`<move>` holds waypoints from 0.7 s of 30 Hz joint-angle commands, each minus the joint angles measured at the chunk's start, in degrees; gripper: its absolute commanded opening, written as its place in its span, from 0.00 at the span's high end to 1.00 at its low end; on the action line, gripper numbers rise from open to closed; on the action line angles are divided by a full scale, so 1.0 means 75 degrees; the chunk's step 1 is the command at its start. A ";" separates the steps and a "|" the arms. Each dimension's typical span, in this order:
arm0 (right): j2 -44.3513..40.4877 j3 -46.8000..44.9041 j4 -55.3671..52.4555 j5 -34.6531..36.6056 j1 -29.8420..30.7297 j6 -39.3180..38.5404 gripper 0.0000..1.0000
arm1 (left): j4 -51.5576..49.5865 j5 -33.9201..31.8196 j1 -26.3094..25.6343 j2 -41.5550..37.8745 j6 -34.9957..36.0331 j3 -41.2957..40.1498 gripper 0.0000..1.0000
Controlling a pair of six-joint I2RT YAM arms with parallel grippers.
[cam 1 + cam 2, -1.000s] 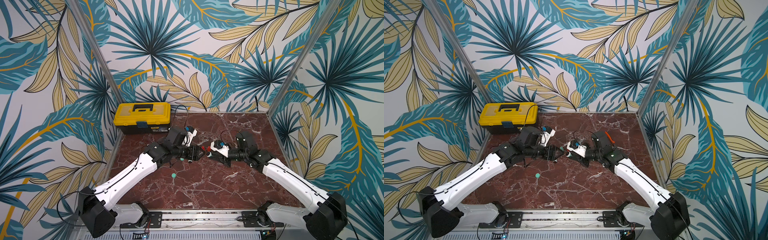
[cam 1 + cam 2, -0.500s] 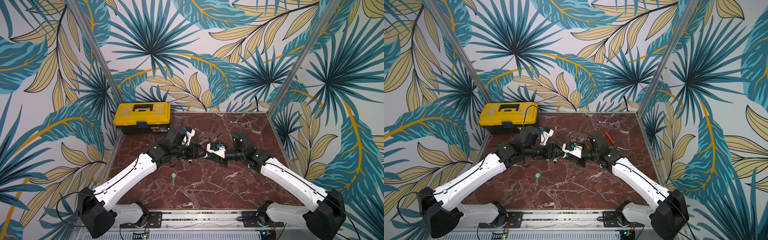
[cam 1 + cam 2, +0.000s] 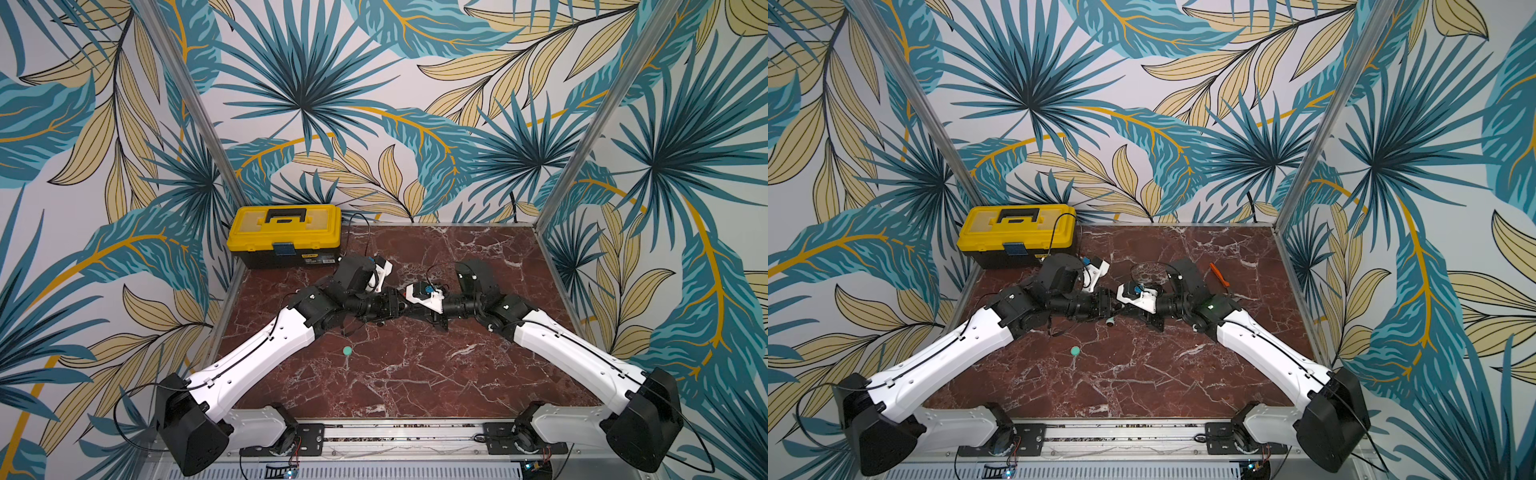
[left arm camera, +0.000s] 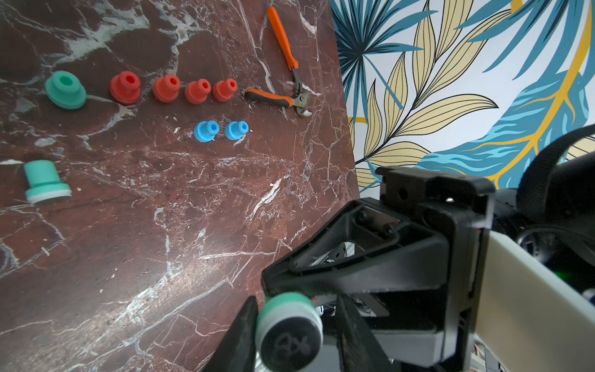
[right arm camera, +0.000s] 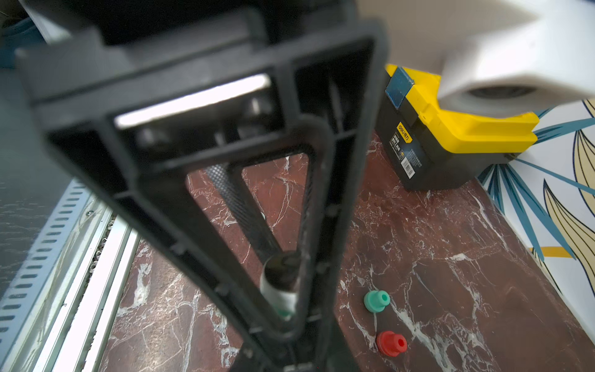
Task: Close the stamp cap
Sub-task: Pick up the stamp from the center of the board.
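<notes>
The red-brown marble table fills the floor of the cell. The left arm and the right arm reach in from the near corners and meet tip to tip over the middle of the table. A yellow toolbox with its lid down stands in the far left corner. Orange pliers lie on the right part, close to the wall.

The right gripper has its jaws closed on a stamp. The stamp sticks out from its tip, above the table and not touching it. It has a green body, a white ring and an uncovered black face. The left gripper has one finger on each side of this stamp. One finger lies against it, but at the other a thin gap seems to show, so I cannot tell if this grip is closed.

Four red pieces in a row and two blue pieces stand beside the pliers. One small green piece stands alone, near and left of the grippers.
</notes>
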 commanded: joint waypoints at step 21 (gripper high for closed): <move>-0.1453 -0.1190 0.3089 0.1463 0.0078 0.1601 0.53 | 0.1130 -0.0112 0.0060 -0.1149 0.0586 -0.0054 0.86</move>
